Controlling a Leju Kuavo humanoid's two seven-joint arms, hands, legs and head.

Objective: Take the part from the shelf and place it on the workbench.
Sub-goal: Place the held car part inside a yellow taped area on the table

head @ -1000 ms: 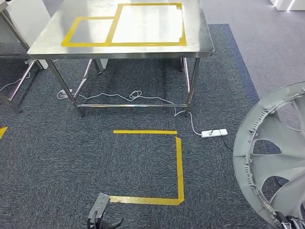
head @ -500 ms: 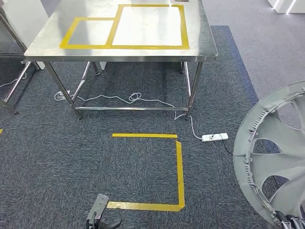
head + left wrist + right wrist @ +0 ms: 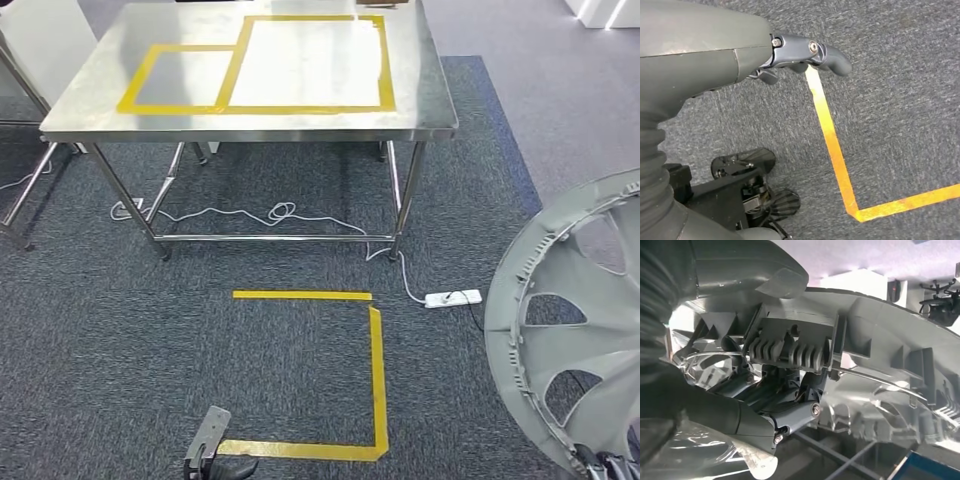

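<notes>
Since a second ago the whole head view has slid: the workbench (image 3: 249, 75) sits lower and fuller in the picture, so the camera has advanced toward it and nothing on the floor has itself shifted. In this view the steel bench stands ahead on the dark carpet (image 3: 90, 340), with two yellow tape frames (image 3: 256, 65) on its top, the larger toward its right edge. A floor tape mark (image 3: 375, 370) lies between robot and bench, and a power strip (image 3: 453, 298) with its cord rests near the bench's front right leg. The part (image 3: 573, 320), a grey spoked wheel cover, is carried upright low at the right, well apart from the bench.

The left wrist view looks down at the carpet; the left hand (image 3: 806, 52) hangs bare, fingers loosely extended, gripping nothing.

The right wrist view shows the right hand (image 3: 772, 415) with its fingers (image 3: 798, 415) hooked into the ribbed back of the cover, clasping its rim.

To carry well, the walk should probably stay straight and slow onto the floor mark, the cover held clear of the bench edge until the robot stands square, since a swinging disc could slip from a one-handed rim hold.
</notes>
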